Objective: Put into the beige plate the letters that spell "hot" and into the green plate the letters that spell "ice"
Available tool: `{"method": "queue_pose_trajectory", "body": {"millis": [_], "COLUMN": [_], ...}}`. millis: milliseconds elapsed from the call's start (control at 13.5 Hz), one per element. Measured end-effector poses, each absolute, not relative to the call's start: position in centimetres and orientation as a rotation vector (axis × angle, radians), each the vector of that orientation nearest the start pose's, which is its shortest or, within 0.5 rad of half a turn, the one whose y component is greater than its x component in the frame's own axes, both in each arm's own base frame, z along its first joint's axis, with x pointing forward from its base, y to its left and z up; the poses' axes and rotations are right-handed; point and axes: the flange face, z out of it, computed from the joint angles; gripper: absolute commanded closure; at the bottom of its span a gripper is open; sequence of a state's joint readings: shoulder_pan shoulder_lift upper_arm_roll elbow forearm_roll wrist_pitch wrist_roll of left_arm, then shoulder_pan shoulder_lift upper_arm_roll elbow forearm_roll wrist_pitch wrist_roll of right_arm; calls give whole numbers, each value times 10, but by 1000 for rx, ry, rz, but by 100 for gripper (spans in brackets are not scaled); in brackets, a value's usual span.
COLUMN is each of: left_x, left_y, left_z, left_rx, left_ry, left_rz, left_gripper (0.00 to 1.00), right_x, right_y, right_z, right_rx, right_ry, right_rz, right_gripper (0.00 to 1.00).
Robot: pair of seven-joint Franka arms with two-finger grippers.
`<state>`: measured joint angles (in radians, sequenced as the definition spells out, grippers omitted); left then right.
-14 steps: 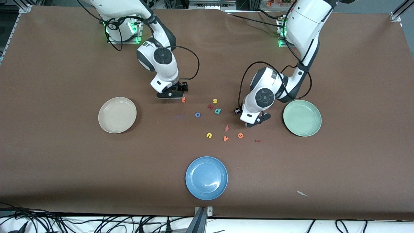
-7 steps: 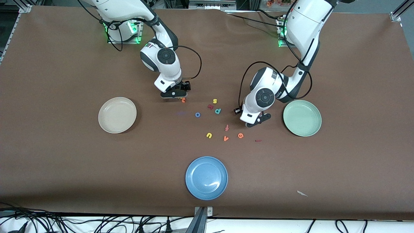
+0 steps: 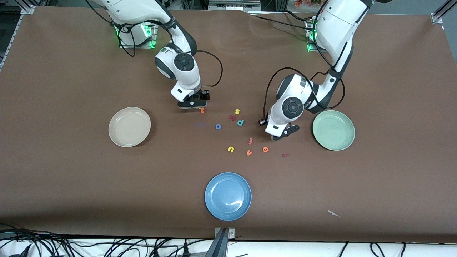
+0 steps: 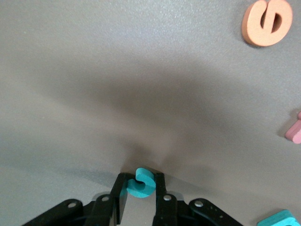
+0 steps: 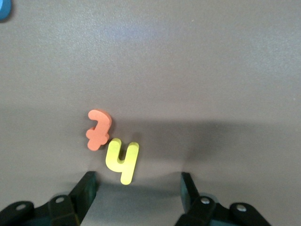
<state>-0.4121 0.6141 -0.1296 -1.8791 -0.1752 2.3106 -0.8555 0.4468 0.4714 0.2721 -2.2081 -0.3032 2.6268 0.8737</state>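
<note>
The small teal foam c (image 4: 140,183) is being pinched on the desk (image 3: 71,185) by the left gripper (image 4: 140,200), near the pale green plate (image 3: 334,130); a shallow edge grip could slip. The right gripper (image 5: 136,188), fingers spread, is being held around the tiny yellow foam h (image 5: 122,161), and the orange foam t (image 5: 98,129) touching it could get nudged.

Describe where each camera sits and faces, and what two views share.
Front view: high across the table, facing the robots; shows both arms, beige plate, green plate, letters.
Left wrist view: on that wrist, looking down; left jaws closed on the teal c; orange e nearby.
Right wrist view: on that wrist, looking down; right jaws open around the yellow h, beside the orange t.
Shared: front and left wrist views both show the orange e.
</note>
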Motion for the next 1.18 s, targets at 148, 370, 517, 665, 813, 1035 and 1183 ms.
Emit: {"method": "queue_pose_trajectory", "body": {"millis": [148, 370, 517, 665, 813, 1035, 1183], "left_x": [532, 558, 567, 572, 578, 577, 583], "left_y": [-315, -277, -228, -160, -88, -20, -6], "left_z": [176, 241, 297, 332, 336, 300, 255], "left_rx": [-3066, -3072, -3080, -3085, -3056, -3013, -3030], "left_ry": [-730, -679, -600, -499, -395, -311, -315], "left_rz": [409, 451, 508, 574, 577, 620, 609], "left_gripper": [83, 83, 83, 82, 81, 79, 78], "right_x": [408, 410, 411, 412, 412, 413, 413], "right_y": [368, 368, 369, 369, 369, 368, 368], "right_z": [170, 172, 173, 173, 173, 173, 173], "right_rx": [-3167, -3164, -3163, -3162, -3163, -3164, -3165], "right_ry": [-128, -124, -124, -125, -131, -133, -135], "right_rz": [-14, -23, -27, -30, -34, -36, -38], "right_gripper": [23, 29, 31, 36, 42, 50, 58]}}
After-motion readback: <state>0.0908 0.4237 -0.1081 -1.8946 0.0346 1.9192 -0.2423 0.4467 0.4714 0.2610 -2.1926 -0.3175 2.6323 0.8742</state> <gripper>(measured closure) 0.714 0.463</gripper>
